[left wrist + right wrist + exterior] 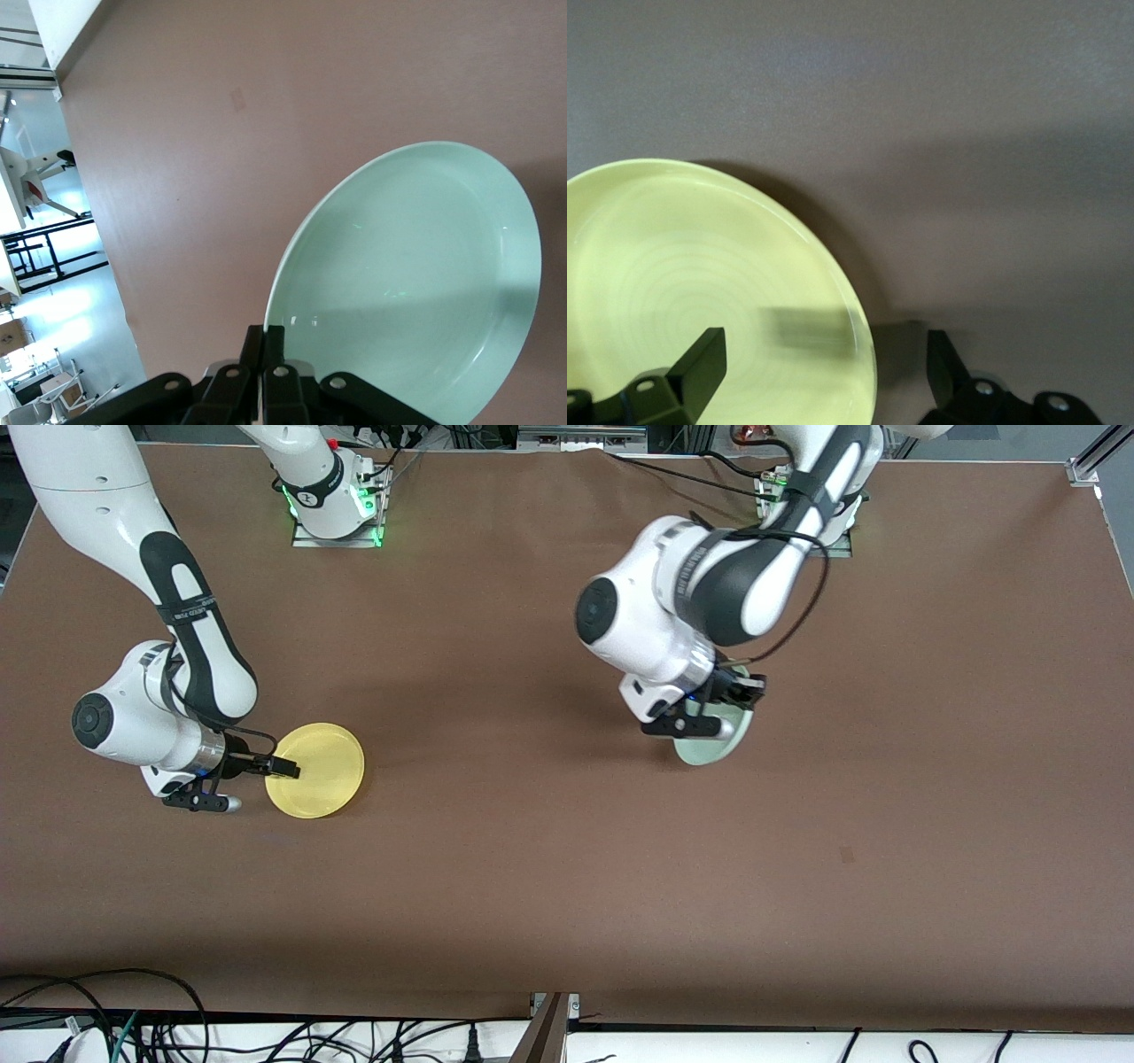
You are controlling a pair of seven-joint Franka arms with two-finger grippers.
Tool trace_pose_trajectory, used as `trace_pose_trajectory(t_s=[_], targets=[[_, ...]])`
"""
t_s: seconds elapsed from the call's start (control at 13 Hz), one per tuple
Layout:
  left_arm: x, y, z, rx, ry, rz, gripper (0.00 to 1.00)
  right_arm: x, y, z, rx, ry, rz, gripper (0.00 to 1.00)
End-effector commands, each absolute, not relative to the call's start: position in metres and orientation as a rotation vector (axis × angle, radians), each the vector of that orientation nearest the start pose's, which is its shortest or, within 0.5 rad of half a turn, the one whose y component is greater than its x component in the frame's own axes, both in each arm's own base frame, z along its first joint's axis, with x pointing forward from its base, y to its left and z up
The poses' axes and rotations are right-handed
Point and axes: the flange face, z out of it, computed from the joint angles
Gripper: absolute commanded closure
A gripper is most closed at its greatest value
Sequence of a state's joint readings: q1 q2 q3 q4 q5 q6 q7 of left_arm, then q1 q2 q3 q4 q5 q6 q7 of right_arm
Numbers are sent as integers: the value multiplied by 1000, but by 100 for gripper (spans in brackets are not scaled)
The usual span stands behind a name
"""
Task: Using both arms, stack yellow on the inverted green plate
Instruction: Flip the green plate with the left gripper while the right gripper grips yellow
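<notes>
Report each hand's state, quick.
Left hand: shut on the green plate, lifted and tilted.
Right hand: open, straddling the yellow plate rim.

The left gripper (716, 707) is pointing toward 4 o'clock in the front view, jaws closed together. The right gripper (285, 769) is reaching toward 3 o'clock, fingers (700, 363) spread apart.

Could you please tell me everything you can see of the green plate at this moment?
The green plate is round, shallow and pale mint, with a low rim and a smooth, glossy, plastic-looking surface. It is tilted, its hollow side facing the left wrist camera. The left end effector is shut on its rim, and in the front view the arm hides most of it. Whether its lower edge touches the brown table cannot be told.
</notes>
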State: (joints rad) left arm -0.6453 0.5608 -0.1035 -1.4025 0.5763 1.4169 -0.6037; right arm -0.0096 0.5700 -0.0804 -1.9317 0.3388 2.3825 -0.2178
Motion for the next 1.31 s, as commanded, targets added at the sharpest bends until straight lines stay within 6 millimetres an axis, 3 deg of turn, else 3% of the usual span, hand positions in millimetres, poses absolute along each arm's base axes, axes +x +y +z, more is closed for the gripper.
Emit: trace_pose_trajectory(t_s=[0.0, 0.23, 0.39, 0.46, 0.54, 0.62, 0.69, 1.0, 1.23], targets=[[501, -435, 348, -2266, 258, -56, 100, 602, -61, 183, -2888, 153, 122, 0], [470, -485, 323, -2133, 363, -202, 100, 599, -68, 183, -2874, 133, 143, 0], [467, -506, 312, -2086, 379, -265, 100, 599, -68, 182, -2865, 141, 141, 0], [465, -517, 308, -2058, 393, -309, 100, 599, -67, 183, -2865, 137, 141, 16], [462, -528, 306, -2025, 413, -360, 100, 599, -68, 184, -2865, 136, 140, 44], [459, -537, 306, -2001, 426, -400, 100, 598, -67, 184, -2859, 133, 156, 64], [461, -540, 304, -1985, 428, -422, 100, 599, -67, 185, -2856, 130, 161, 76], [465, -569, 258, -1756, 522, -622, 100, 600, -65, 185, -2856, 122, 162, 100], [472, -576, 256, -1717, 560, -659, 100, 605, -63, 190, -2852, 104, 157, 100]])
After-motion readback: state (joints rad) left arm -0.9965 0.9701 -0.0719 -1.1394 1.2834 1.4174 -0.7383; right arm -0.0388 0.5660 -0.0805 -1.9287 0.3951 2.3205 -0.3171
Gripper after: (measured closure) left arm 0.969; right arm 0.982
